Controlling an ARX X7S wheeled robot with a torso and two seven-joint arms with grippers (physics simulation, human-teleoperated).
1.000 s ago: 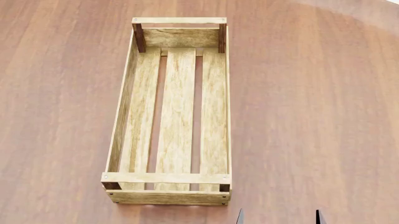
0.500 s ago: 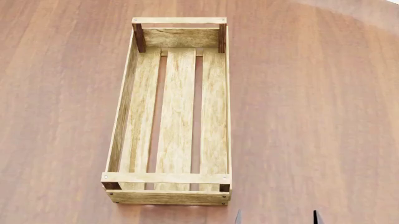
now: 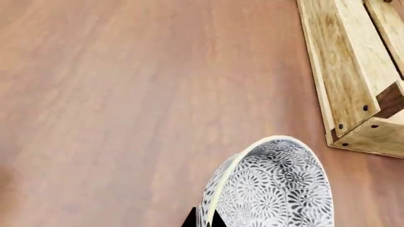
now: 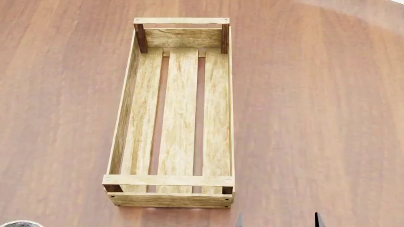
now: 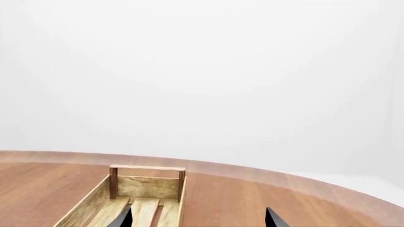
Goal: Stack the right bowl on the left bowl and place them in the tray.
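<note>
tray (image 4: 179,182) walls and dark corner posts the only obstruction on the table (image 4: 315,118), slatted floor open from above, bare wood either side, patterned bowl (image 3: 271,187) near tray corner

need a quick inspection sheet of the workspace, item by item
surface: reddish-brown wood table, curved far edge in the right wrist view
tray: long light-wood crate with three floor slats and dark corner posts, holding nothing
bowl: one patterned grey-and-white bowl in the left wrist view, close to the tray's near corner but outside it; only a sliver of rim shows in the head view; no second bowl in view
clutter: nothing seen
left gripper: dark tips at the bowl's rim; whether the jaws are open or shut cannot be told
right gripper: two tips set apart, open, holding nothing, near the tray's near end
cables: nothing seen
surroundings: plain white backdrop beyond the table
</note>
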